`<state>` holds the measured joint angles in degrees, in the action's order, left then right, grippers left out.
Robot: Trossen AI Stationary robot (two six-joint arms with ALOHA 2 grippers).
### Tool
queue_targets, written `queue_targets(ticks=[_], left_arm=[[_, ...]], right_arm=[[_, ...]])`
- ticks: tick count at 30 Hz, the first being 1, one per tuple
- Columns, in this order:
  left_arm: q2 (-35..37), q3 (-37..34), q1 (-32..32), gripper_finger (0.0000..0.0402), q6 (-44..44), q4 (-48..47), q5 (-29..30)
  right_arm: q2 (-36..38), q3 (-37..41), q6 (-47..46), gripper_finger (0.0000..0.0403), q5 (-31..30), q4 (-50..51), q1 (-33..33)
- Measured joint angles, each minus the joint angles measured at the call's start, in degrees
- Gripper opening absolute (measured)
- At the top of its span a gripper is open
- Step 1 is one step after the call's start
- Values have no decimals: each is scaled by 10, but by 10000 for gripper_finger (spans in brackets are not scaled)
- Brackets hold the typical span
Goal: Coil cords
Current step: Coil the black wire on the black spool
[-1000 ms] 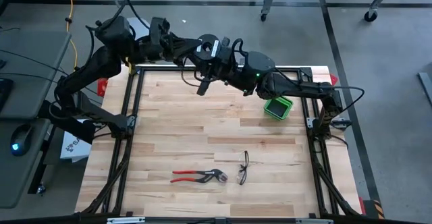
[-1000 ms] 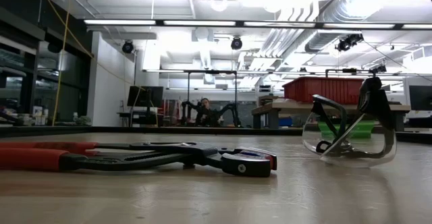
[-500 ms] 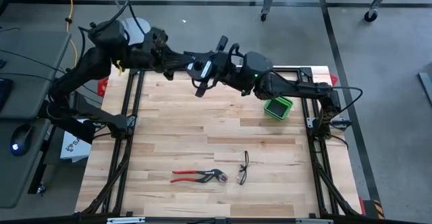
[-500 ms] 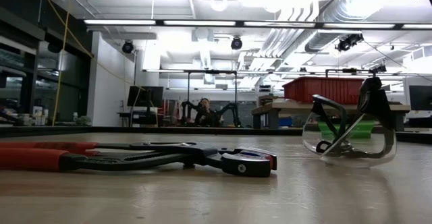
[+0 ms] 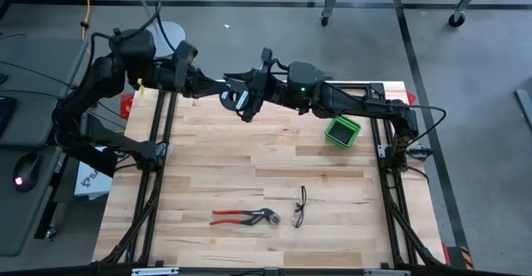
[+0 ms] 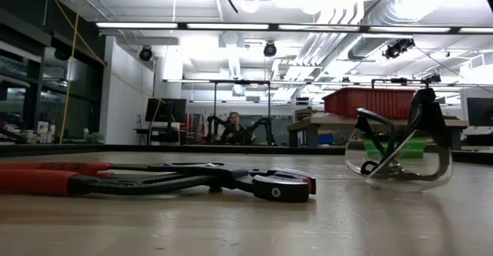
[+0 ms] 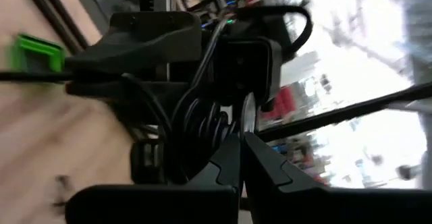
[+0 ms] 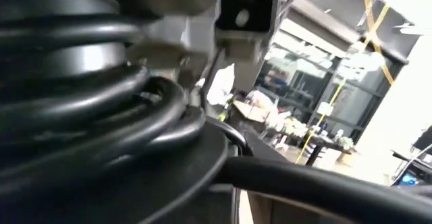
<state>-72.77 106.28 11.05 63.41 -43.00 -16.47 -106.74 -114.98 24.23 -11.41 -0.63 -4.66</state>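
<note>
The thin black cable is wound into several loops (image 7: 196,123) that sit at my right gripper (image 5: 245,101), above the table's far edge. The loops fill the left half of the right wrist view (image 8: 81,96) and hide that gripper's fingers. My left gripper (image 5: 227,89) reaches in from the table's left and meets the right one; in its wrist view its fingers (image 7: 233,166) are shut at the tips, right beside the coil. Both grippers are well above the wood. My left gripper pinches a thin strand (image 7: 246,116) between its two fingertips, right next to the loops. It comes level from the table's left. The strand and coil are lifted clear of the table. Whether the strand is the cable's end I cannot tell.
Red-handled pliers (image 5: 243,218) and safety glasses (image 5: 300,207) lie near the table's front edge; both also show in the low view, pliers (image 6: 154,180) and glasses (image 6: 397,152). A green box (image 5: 342,131) sits at the right. A yellow cable (image 5: 86,10) hangs beyond the far left corner.
My left gripper has drawn back toward the table's left edge, from over the right arm's wrist to beside its gripper. My right gripper has stayed nearly in place along the far edge. The pliers and glasses have stayed put.
</note>
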Motion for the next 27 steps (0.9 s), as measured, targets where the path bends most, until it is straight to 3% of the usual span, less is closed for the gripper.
queue_targets(ticks=[12, 21, 27], left_arm=[[0, -1, 4, 0, -251, -105, 12], [-2, -2, 6, 0, -325, -154, 0], [-8, -3, 5, 0, -365, -189, 61]], right_arm=[[0, 0, 47, 0, 52, 115, -22], [2, 0, 76, 0, 59, 156, -30], [2, -2, 72, 23, 46, 165, -34]])
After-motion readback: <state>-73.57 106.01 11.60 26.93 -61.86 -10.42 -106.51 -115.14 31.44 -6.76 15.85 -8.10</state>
